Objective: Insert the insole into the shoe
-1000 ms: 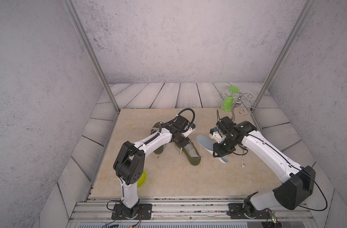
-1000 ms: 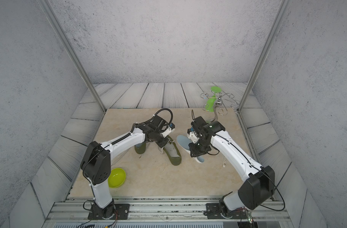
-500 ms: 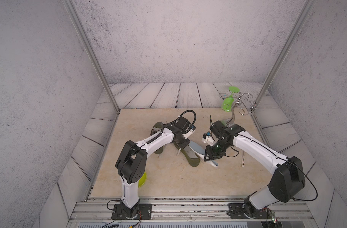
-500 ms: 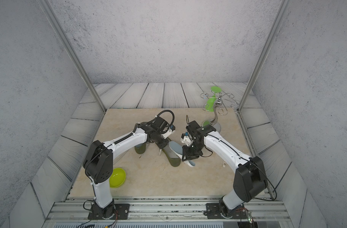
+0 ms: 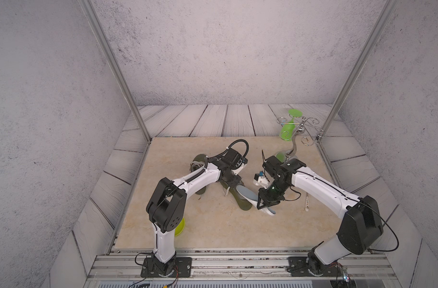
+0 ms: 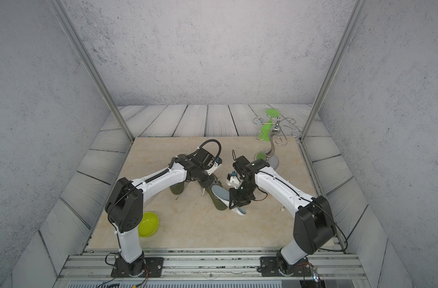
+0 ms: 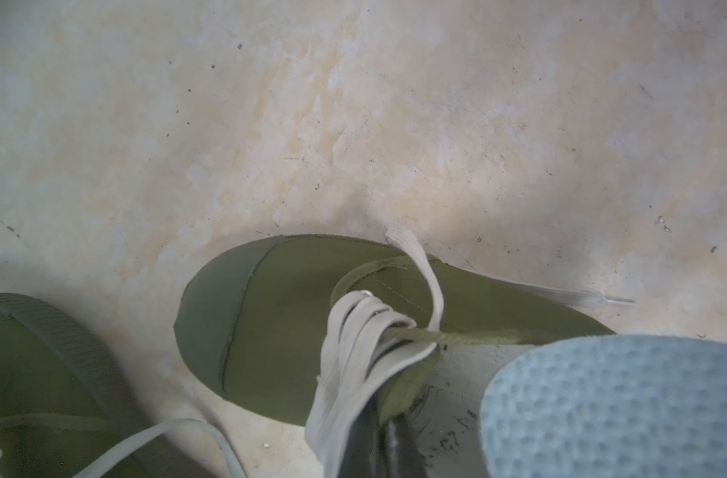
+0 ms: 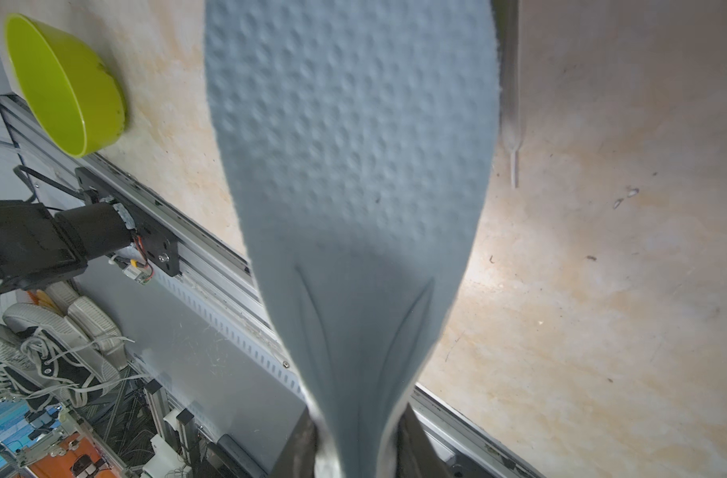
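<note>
Swung across from beside it, the dimpled pale-blue foam insole (image 5: 246, 193) now slants with its broad front over the olive-green canvas shoe (image 5: 242, 206), narrow middle pinched in the right gripper (image 5: 264, 205), long axis pointing toward the left gripper (image 5: 231, 181), clamped shut at the pale laces (image 7: 353, 339).

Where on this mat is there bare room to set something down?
Free: front strip between lime bowl and right arm base; back-left corner behind the shoes. Crowded: centre, around the shoes and the held insole; wire stand fills back right.
</note>
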